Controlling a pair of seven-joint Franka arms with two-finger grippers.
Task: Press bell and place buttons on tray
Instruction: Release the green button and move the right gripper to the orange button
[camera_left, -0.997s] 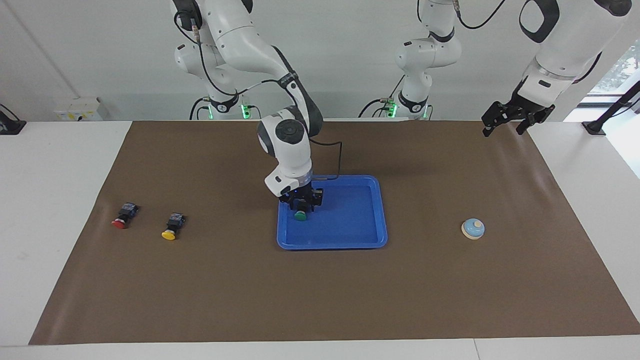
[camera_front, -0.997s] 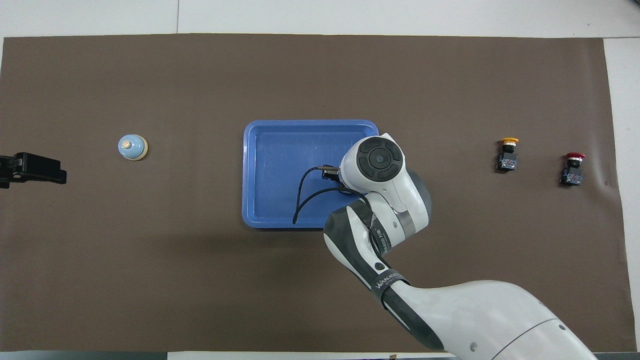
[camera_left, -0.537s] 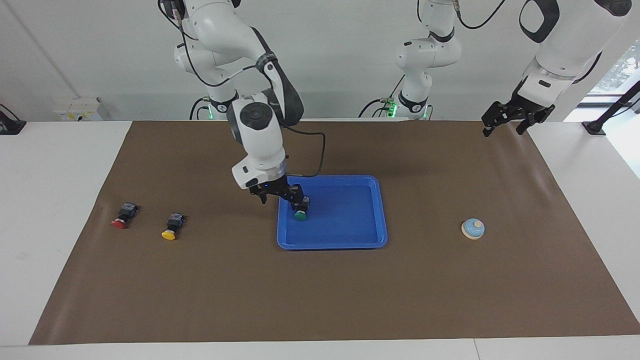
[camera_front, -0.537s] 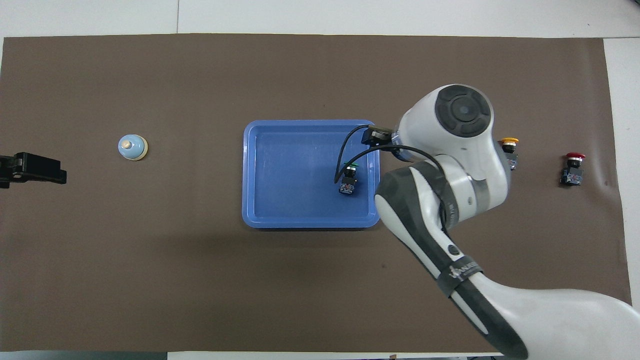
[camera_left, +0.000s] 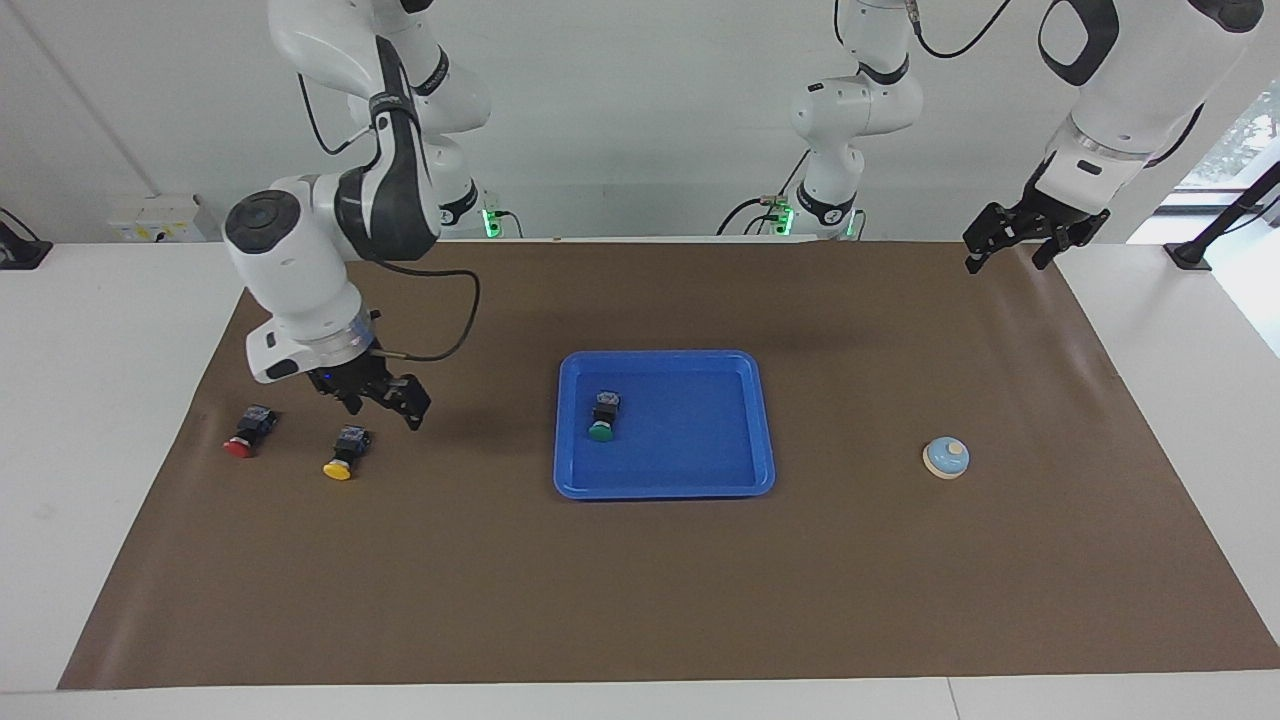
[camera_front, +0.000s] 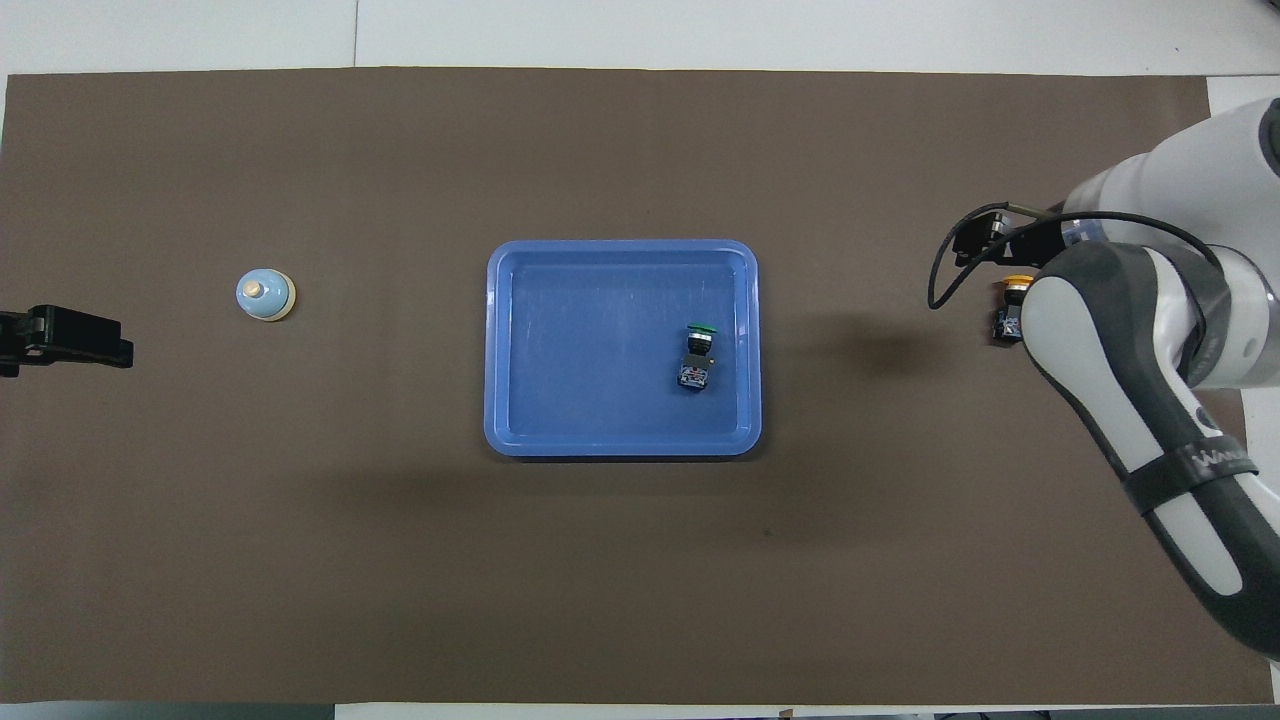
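The blue tray (camera_left: 700, 482) (camera_front: 620, 248) lies mid-mat. A green button (camera_left: 602, 417) (camera_front: 697, 358) rests on its side inside it, toward the right arm's end. The yellow button (camera_left: 345, 452) (camera_front: 1010, 300) and the red button (camera_left: 247, 432) lie on the mat at the right arm's end. In the overhead view the arm covers the red one. My right gripper (camera_left: 383, 410) moves open and empty well above the yellow button. The light-blue bell (camera_left: 946, 457) (camera_front: 265, 295) stands toward the left arm's end. My left gripper (camera_left: 1005, 262) (camera_front: 70, 340) waits open above the mat's edge there.
A brown mat (camera_left: 640, 600) covers most of the white table (camera_left: 100, 400). The right arm's cable (camera_left: 450, 320) loops beside its wrist. Both arm bases stand along the table edge at the robots' end.
My right gripper opened, left the green button in the tray and swung to the right arm's end, still moving near the yellow button. The left arm has not moved.
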